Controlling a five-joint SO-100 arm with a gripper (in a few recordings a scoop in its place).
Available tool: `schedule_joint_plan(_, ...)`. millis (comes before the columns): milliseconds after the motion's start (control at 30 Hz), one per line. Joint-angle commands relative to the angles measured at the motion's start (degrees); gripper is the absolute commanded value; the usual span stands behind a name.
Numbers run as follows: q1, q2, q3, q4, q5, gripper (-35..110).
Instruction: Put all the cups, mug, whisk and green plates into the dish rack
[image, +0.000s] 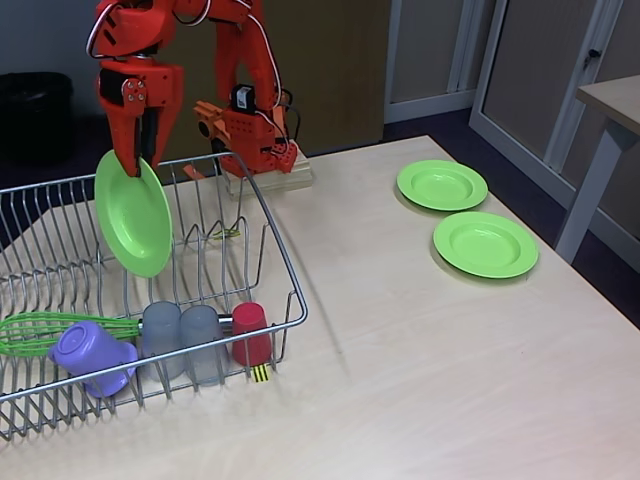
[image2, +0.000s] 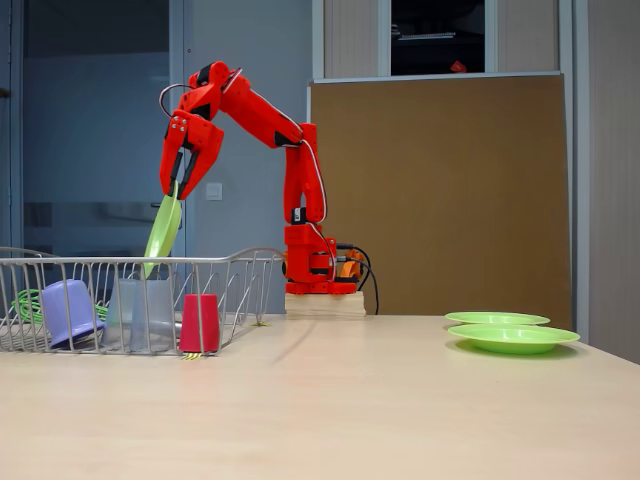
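Plate (image: 134, 215) hangs pinched beneath hand (image: 138, 165), over rack (image: 285, 262).

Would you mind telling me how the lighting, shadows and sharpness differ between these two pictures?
In a fixed view from above, even light, sharp; the dish rack throws a soft shadow rightwards on the table, and the plate in the gripper is crisp. In the low fixed view, the table shines faintly and the plate is edge-on.

the dish rack (image: 280, 270) runs off the left edge in both fixed views, hiding the whisk (image: 60, 330) handle behind cups.
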Motion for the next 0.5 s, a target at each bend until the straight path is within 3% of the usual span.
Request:
schedule_joint_plan(0,2.55,-0.88,-0.26,-0.97,-0.79,0)
schedule_joint_plan(467,9.32,-11.43,1.05,-6.06,-7.38,0)
